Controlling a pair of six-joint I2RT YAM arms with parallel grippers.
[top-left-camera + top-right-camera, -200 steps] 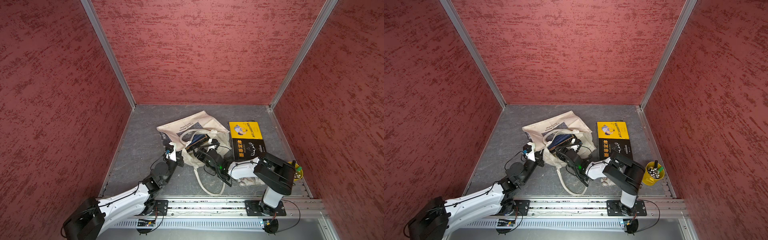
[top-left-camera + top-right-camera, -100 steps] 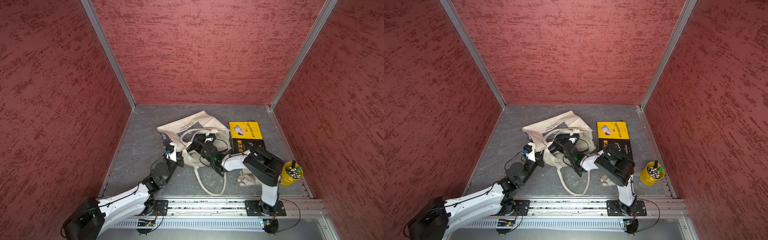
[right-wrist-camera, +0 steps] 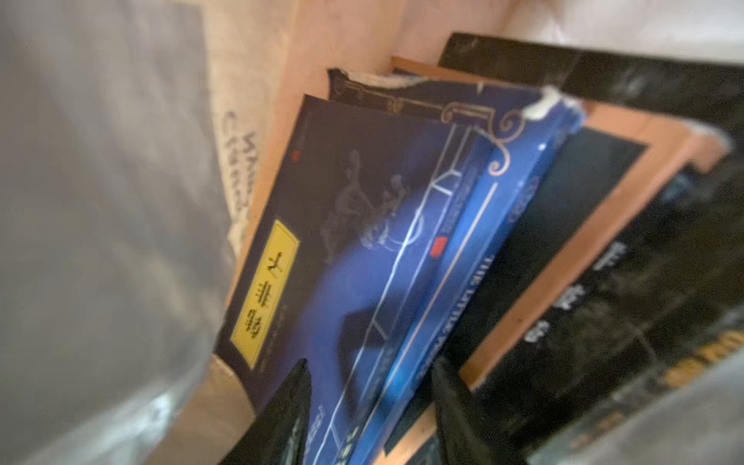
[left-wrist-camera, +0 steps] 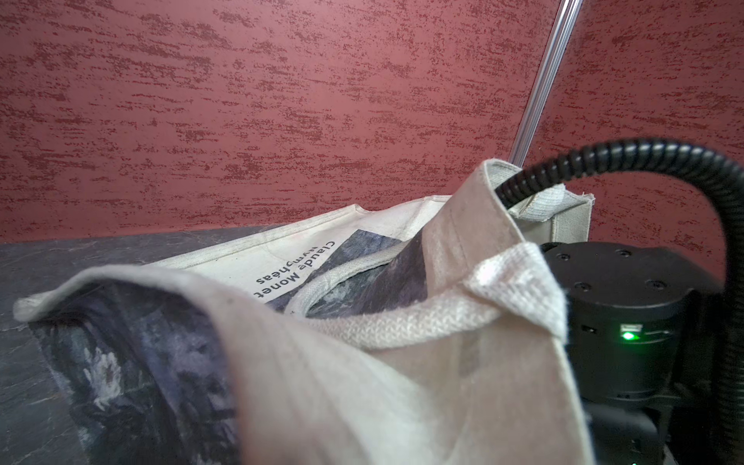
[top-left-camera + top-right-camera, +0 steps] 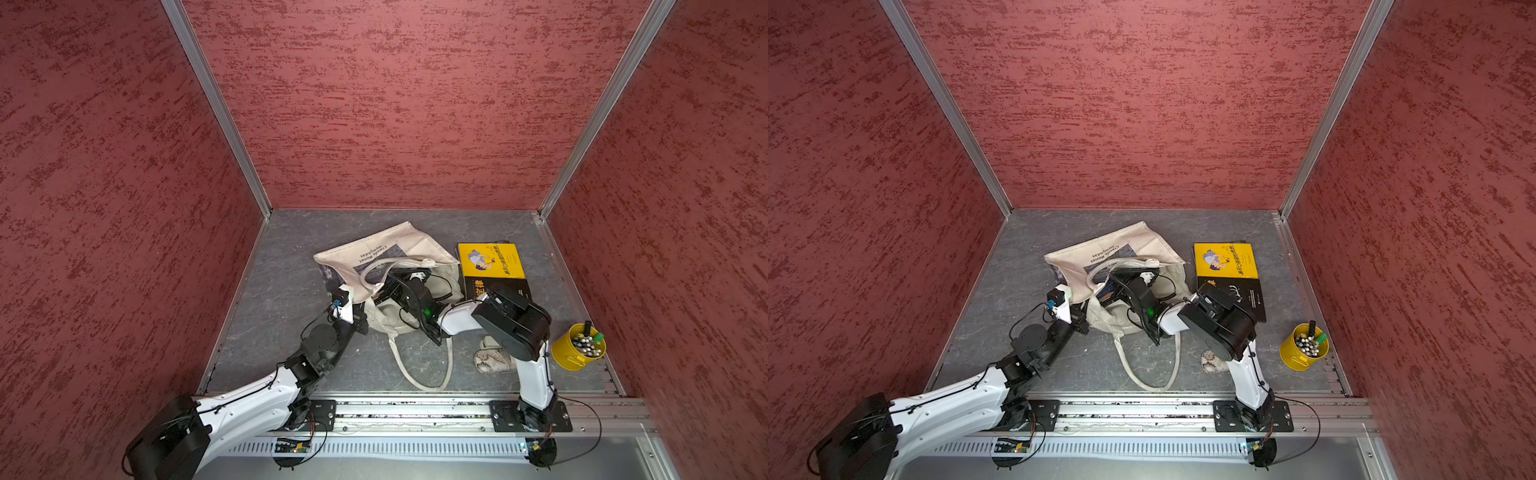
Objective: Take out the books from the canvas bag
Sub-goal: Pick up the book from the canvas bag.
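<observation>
ok so the canvas bag (image 5: 386, 245) is lying print side up in the middle of the grey table (image 5: 286, 299), with its mouth facing roughly 5 o'clock. One long handle (image 5: 419, 370) flops out toward 6 o'clock in both top views. The left gripper (image 5: 360, 318) sits at the bag's 8 o'clock edge and it's clamped tight. In the left wrist view the cloth rim is lifted right up in front of the lens, so it looks like it's pinching the bag's lip, though fabric hides the fingers. The right arm (image 5: 457, 322) reaches into the mouth from about 4 o'clock. Its wrist view is blurry, but the right gripper (image 3: 372, 414) has its jaws standing apart. There's a black fingertip (image 3: 288, 410) on either side of a dark blue book (image 3: 354, 225), and I can't tell if they touch it. Tucked in next to that are a second blue book (image 3: 483, 241), a brown-and-black book (image 3: 596, 209) and a black cover (image 3: 664, 92) behind them. Two books are already out at the bag's 3 o'clock. A yellow book (image 5: 490, 259) lies flat, right up against a black book (image 5: 1246, 295) with orange lettering that the arm half covers. A patterned pouch (image 5: 492, 359) sits at the bag's 5 o'clock, and a yellow tub (image 5: 577, 347) of pens is at 4 o'clock by the table's edge.
</observation>
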